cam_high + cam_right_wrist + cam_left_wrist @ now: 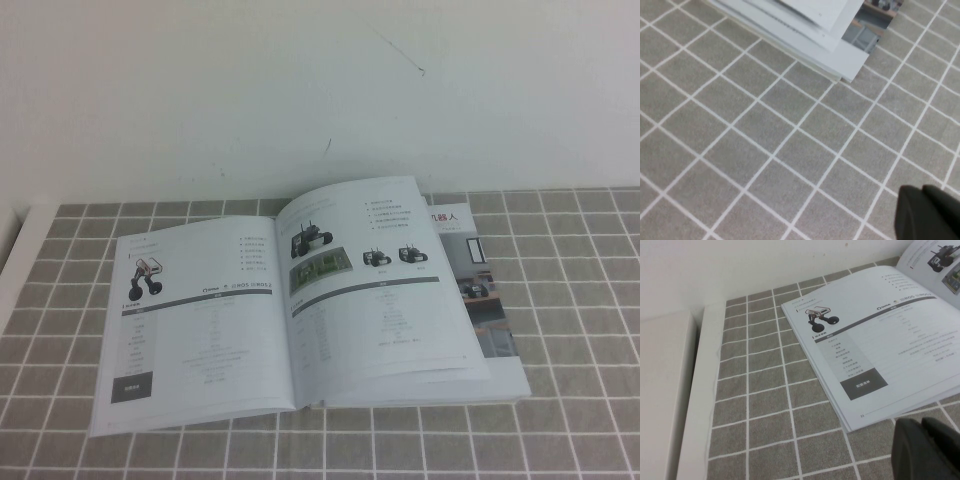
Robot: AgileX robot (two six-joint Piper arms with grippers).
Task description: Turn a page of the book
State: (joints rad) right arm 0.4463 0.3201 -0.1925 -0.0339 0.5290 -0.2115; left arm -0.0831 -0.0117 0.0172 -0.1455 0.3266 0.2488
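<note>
The book [300,300] lies open on the tiled table. Its left leaf, the page [200,320], lies flat and shows a white-red wheeled robot and a small black square. It also shows in the left wrist view [880,340]. The right leaf [380,290] shows black rover photos and arches slightly over the stack below. My left gripper [921,422] is shut and empty, hovering over the tiles just off the book's near left corner. My right gripper [921,189] is shut and empty, over bare tiles away from the book's near right corner [850,65]. Neither gripper shows in the high view.
The grey tiled table top [560,430] extends around the book. A white ledge [665,390] borders the table's left side. A white wall [320,90] stands behind the table.
</note>
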